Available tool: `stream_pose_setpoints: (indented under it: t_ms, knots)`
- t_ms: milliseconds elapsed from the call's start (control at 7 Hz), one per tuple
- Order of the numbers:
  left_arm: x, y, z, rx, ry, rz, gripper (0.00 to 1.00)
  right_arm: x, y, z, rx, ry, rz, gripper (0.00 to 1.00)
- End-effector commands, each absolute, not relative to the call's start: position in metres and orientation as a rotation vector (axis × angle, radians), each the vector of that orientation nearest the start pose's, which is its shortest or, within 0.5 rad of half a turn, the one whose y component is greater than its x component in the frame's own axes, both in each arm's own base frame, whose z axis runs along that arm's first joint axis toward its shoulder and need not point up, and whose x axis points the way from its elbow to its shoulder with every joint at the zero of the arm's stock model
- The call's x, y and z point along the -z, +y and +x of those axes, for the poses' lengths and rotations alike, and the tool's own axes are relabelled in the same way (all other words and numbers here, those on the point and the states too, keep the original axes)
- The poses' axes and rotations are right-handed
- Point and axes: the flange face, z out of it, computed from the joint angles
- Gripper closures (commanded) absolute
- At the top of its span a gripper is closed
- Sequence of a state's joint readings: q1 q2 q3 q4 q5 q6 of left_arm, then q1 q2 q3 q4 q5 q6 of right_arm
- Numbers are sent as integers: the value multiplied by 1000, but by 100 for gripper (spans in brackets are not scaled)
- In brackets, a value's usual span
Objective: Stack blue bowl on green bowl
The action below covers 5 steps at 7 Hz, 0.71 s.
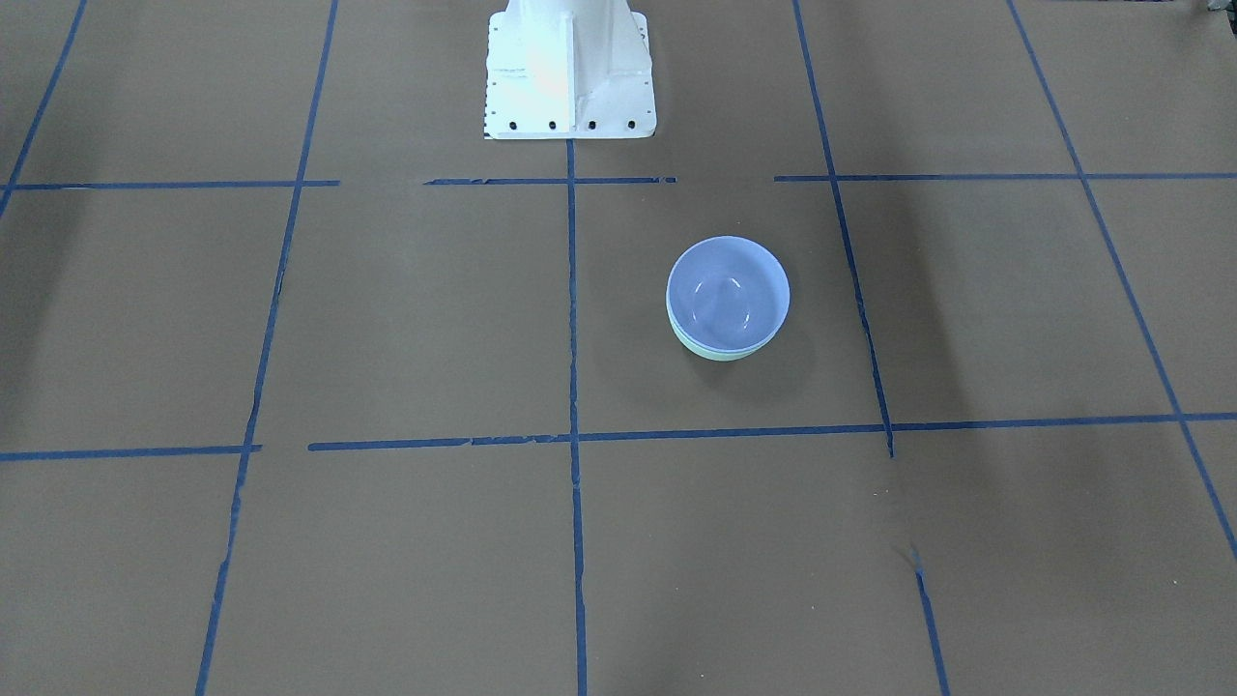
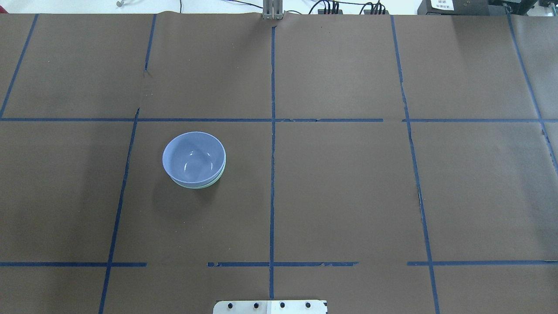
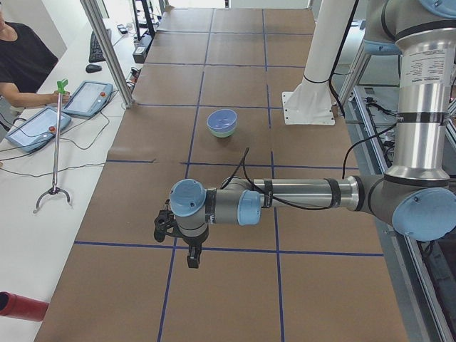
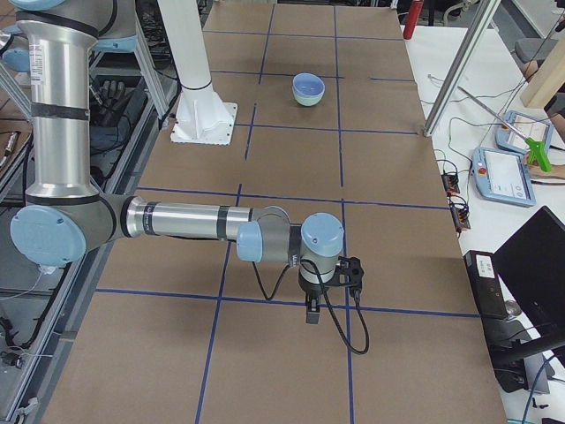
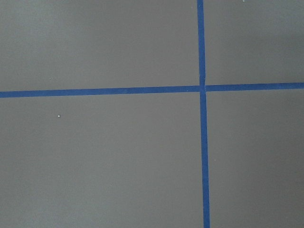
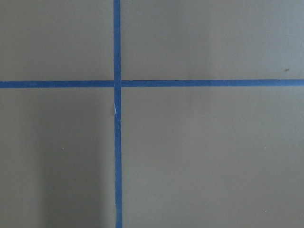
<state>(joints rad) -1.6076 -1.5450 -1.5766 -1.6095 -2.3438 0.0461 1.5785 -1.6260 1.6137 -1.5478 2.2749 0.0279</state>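
The blue bowl (image 2: 194, 157) sits nested inside the green bowl (image 2: 205, 186). Only a thin mint crescent of the lower rim shows beneath it, so you can judge the stacking done. By these pictures nothing seems left except confirming that it sits firmly.

You'll find the pair on the counter (image 2: 348, 196), on the robot's left half. It lies in the middle row of squares, just beside the central tape line (image 2: 273, 174) but not touching it.

The blue bowl stands upright with its mouth facing straight up and its rim apparently level. Being round, it has no long axis and no heading worth noting.

The left end effector (image 3: 191, 256) and right end effector (image 4: 312, 314) hang over the counter's two ends, well apart from the bowls, so neither has hold of a bowl. Each appears only in a side view, and you cannot tell how far either is open. Both wrist cameras see only bare counter and tape.
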Motion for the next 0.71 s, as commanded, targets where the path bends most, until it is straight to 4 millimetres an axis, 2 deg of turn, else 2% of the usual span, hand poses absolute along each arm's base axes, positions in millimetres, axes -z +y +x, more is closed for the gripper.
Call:
stream_pose_setpoints:
  t_ms: [0, 571]
  knots:
    - [-664, -480, -81, -19, 772, 51, 0, -667, -469, 72, -30, -704, 3, 0]
    - [-662, -481, -81, -20, 770, 55, 0, -667, -469, 72, -30, -704, 3, 0]
